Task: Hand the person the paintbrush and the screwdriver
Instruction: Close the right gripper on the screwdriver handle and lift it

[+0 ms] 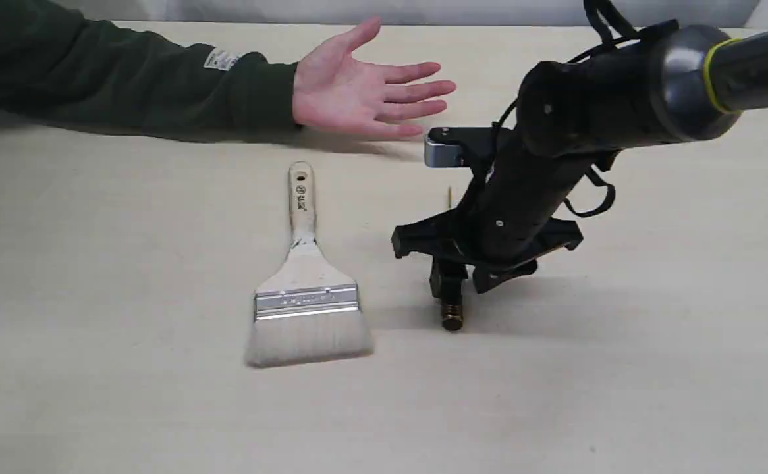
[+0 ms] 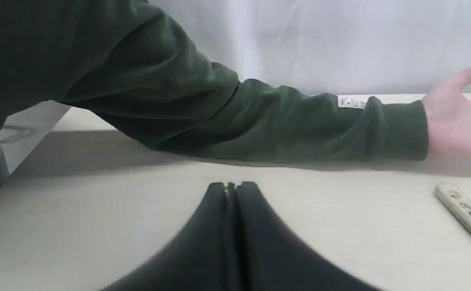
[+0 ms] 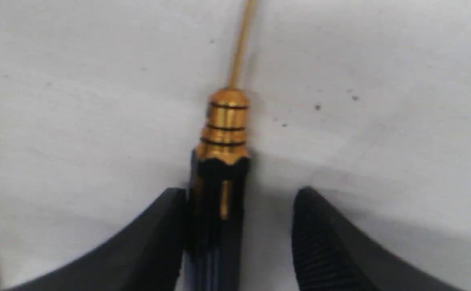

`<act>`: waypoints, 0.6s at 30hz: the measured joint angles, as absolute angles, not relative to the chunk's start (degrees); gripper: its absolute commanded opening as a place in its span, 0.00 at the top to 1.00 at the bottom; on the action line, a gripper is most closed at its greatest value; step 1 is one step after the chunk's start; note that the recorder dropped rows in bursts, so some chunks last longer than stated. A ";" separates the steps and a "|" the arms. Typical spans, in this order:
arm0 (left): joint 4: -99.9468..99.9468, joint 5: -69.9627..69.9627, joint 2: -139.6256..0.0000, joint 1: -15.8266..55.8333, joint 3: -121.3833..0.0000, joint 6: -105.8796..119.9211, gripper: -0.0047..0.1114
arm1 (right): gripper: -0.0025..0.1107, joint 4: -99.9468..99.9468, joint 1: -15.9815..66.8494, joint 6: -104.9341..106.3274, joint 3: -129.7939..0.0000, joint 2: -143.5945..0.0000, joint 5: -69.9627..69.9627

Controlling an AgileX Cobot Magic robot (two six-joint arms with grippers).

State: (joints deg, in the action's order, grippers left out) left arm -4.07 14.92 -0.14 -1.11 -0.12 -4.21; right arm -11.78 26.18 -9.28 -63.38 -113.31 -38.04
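Observation:
The screwdriver point(image 1: 452, 321) lies on the table, its black handle mostly hidden under my right gripper point(image 1: 469, 283). In the right wrist view the screwdriver point(image 3: 223, 133) sits between the open fingers of my right gripper point(image 3: 241, 198); one finger touches the handle and the other stands apart from it. The paintbrush point(image 1: 305, 283) lies flat to the left, bristles toward the front edge; its handle end point(image 2: 465, 212) shows in the left wrist view. The person's hand point(image 1: 351, 92) rests palm-up at the back, also seen as the hand point(image 2: 457, 117). My left gripper point(image 2: 231, 186) is shut and empty.
The person's dark green sleeve point(image 1: 127, 79) stretches across the table's back left. My right arm point(image 1: 621, 99) reaches in from the upper right. A pale backdrop point(image 2: 320, 40) stands behind the table.

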 measured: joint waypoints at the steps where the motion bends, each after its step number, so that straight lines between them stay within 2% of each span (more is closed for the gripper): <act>1: -4.07 14.92 -0.14 -1.11 -0.12 -4.21 0.96 | 0.61 -9.80 26.18 -10.50 -63.46 -113.31 -38.22; 8: -4.07 14.92 -0.14 -1.11 -0.12 -4.21 0.96 | 0.63 -3.22 26.18 -13.32 -63.46 -113.31 -39.97; 15: -4.07 14.92 -0.14 -1.11 -0.12 -4.21 0.96 | 0.88 -2.30 26.18 -9.91 -63.46 -113.31 -40.31; 17: -4.07 14.92 -0.14 -1.11 -0.12 -4.21 0.96 | 0.94 -2.30 26.18 -8.92 -63.46 -113.31 -40.31; 18: -4.07 14.92 -0.14 -1.11 -0.12 -4.21 0.96 | 0.94 -2.30 26.18 -8.41 -63.46 -113.31 -40.31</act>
